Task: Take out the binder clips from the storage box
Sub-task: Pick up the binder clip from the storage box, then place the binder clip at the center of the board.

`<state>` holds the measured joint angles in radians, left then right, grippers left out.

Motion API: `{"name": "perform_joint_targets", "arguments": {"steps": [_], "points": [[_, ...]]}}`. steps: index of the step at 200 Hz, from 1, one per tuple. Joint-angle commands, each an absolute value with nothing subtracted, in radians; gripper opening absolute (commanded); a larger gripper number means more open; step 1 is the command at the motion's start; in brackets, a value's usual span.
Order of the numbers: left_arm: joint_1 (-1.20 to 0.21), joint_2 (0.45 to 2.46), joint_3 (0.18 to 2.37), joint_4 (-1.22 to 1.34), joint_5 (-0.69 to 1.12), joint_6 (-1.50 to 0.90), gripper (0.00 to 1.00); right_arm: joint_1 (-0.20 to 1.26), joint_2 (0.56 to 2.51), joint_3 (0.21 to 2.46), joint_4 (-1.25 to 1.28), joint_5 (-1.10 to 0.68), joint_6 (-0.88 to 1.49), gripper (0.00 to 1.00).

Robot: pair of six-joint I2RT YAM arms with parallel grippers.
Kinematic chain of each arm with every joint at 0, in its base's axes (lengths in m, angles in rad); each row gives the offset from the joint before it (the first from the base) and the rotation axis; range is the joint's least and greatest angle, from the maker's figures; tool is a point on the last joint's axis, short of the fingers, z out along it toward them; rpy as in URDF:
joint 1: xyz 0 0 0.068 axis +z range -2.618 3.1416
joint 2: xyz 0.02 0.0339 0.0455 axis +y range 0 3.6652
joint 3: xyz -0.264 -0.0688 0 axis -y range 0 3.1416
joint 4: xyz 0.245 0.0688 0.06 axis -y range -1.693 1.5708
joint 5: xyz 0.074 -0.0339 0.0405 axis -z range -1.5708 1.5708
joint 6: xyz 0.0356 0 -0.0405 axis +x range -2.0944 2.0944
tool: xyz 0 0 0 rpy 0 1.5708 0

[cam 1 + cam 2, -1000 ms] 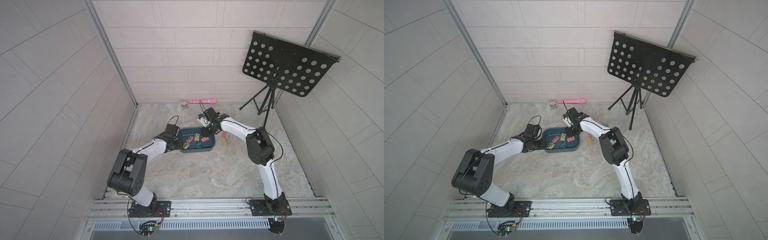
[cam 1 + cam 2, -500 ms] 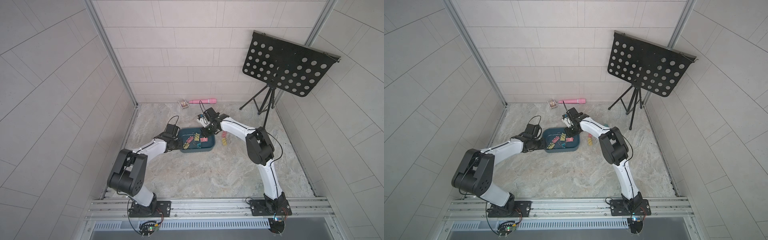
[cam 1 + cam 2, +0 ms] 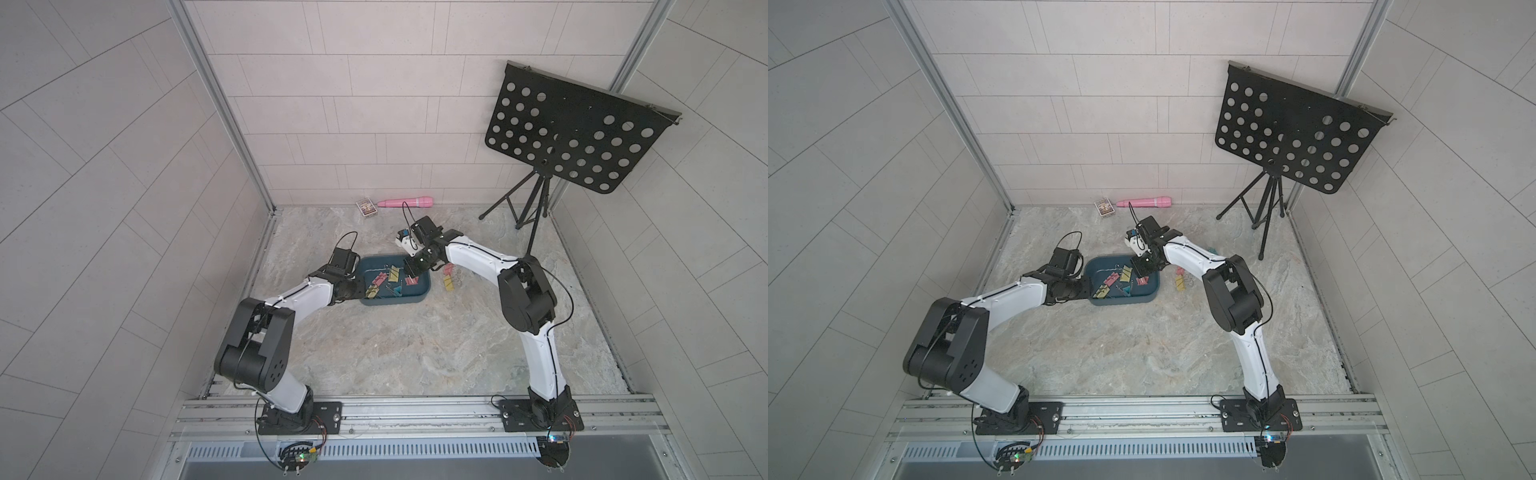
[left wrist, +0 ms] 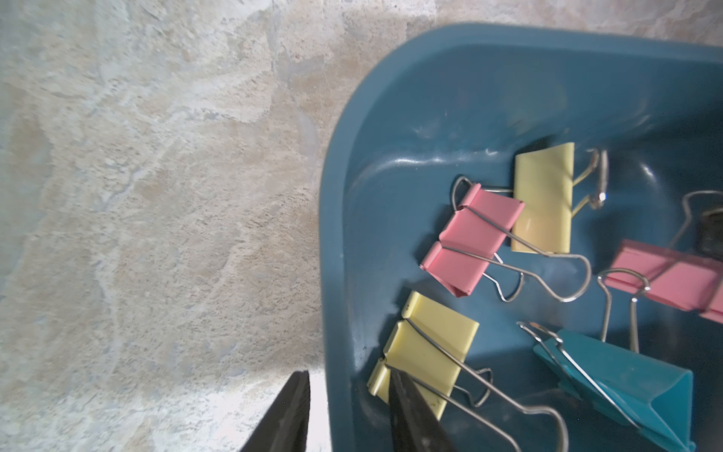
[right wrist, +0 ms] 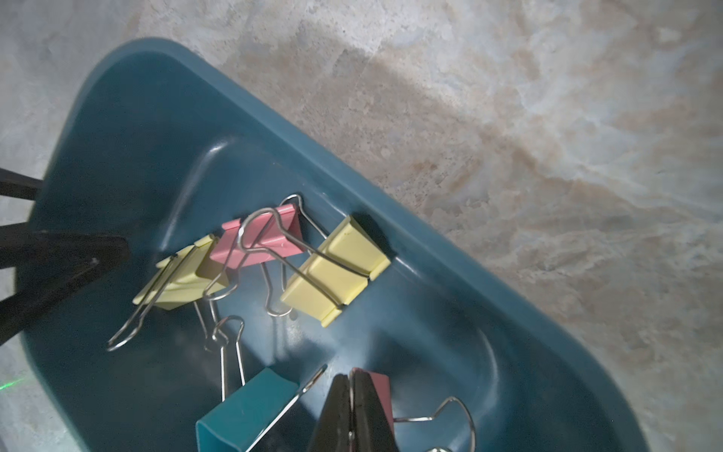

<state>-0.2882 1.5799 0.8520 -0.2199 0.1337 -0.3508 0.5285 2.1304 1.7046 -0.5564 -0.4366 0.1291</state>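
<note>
The dark teal storage box (image 3: pixel 395 303) (image 3: pixel 1121 303) sits mid-floor with several pink, yellow and teal binder clips (image 4: pixel 473 242) inside. My left gripper (image 4: pixel 348 375) (image 3: pixel 359 291) straddles the box's left wall, one finger outside and one inside beside a yellow clip (image 4: pixel 430 348), and is open around that wall. My right gripper (image 5: pixel 352 375) (image 3: pixel 410 275) reaches into the box's far right part. It is shut on the wire handle of a pink clip (image 5: pixel 381 391), next to a teal clip (image 5: pixel 246 407). A pink clip (image 3: pixel 448 269) and a yellow clip (image 3: pixel 449 284) lie on the floor right of the box.
A pink cylinder (image 3: pixel 405 202) and a small printed card box (image 3: pixel 367 208) lie by the back wall. A black perforated music stand (image 3: pixel 577 133) rises at the back right, its tripod legs (image 3: pixel 528 208) on the floor. Tiled walls close in on three sides.
My right gripper has closed its jaws on the pink clip's wire handle inside the box. The left arm and the box have not moved.
</note>
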Motion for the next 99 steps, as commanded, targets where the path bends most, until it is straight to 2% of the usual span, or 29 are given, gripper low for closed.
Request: {"name": "perform_joint_targets", "arguments": {"steps": [1, 99], "points": [[-0.281, 1.56, 0.841, -0.244, 0.124, -0.353, 0.42, 0.51, 2.04, 1.674, -0.503, -0.491, 0.163, 0.08], [-0.283, 1.563, 0.844, -0.249, 0.118, -0.353, 0.42, 0.426, 1.821, 1.459, -0.312, -0.56, 0.259, 0.07]]}}
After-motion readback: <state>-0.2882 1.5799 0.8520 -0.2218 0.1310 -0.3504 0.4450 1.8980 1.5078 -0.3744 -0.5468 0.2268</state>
